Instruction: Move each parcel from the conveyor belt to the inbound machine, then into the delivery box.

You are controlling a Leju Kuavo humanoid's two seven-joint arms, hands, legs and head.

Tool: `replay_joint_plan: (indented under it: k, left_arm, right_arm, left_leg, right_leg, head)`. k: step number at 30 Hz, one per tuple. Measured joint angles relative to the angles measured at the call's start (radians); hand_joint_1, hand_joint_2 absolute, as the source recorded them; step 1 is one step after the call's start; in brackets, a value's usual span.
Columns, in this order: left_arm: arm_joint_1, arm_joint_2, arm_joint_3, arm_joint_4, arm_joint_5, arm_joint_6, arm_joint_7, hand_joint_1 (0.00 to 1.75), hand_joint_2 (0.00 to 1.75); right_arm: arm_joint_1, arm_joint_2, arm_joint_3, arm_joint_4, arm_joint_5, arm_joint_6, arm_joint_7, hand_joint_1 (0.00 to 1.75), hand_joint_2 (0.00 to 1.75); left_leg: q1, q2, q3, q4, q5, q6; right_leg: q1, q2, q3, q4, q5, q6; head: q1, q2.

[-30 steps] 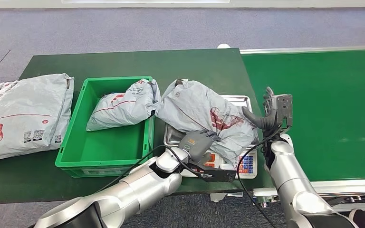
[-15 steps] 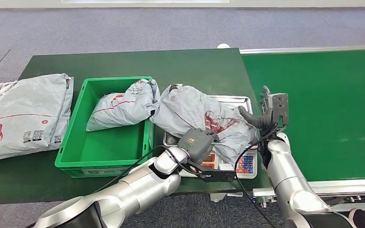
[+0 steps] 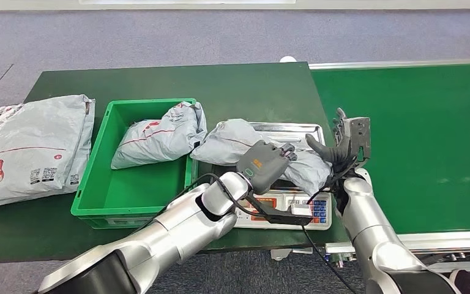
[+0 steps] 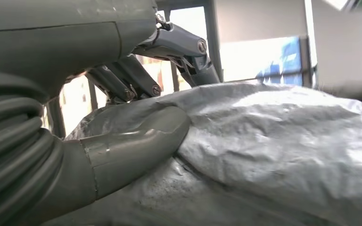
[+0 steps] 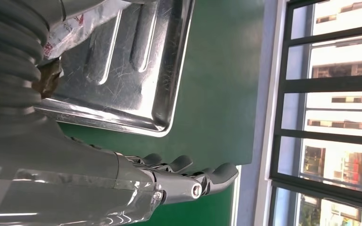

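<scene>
The left robot hand [image 3: 268, 164] grips the grey parcel [image 3: 235, 142] on the scale [image 3: 294, 211] by the counter's right edge. Right robot hand [image 3: 347, 142] is spread, holding nothing. Next, I think: into the green box [image 3: 131, 208].

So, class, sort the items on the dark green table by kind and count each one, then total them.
Grey parcels: 4
Green delivery box: 1
Scale with steel tray: 1
Total: 6
</scene>
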Motion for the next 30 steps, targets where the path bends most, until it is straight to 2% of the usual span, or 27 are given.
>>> replay_joint_plan:
  k: [6,22,30]
  left_arm:
    - [-0.014,0.0,0.067,-0.071,-0.065,-0.026,-0.009,1.75,1.75]
    - [-0.033,0.007,0.121,-0.15,-0.202,-0.035,-0.024,1.75,1.75]
    - [-0.109,0.015,0.175,-0.127,-0.304,0.012,0.021,1.75,1.75]
  right_arm:
    - [0.0,-0.014,0.0,0.001,-0.009,0.007,0.0,0.0,1.75]
    - [0.003,-0.042,0.0,0.001,-0.03,0.033,0.0,0.0,1.75]
    - [0.021,-0.045,-0.002,-0.023,-0.04,0.018,0.007,0.0,1.75]
  left_leg:
    - [0.0,0.0,0.0,0.0,0.0,0.0]
    - [0.0,0.0,0.0,0.0,0.0,0.0]
    - [0.0,0.0,0.0,0.0,0.0,0.0]
  right_leg:
    - [0.0,0.0,0.0,0.0,0.0,0.0]
    - [0.0,0.0,0.0,0.0,0.0,0.0]
    - [0.0,0.0,0.0,0.0,0.0,0.0]
  head:
    - [0.0,0.0]
    - [0.0,0.0]
    - [0.0,0.0]
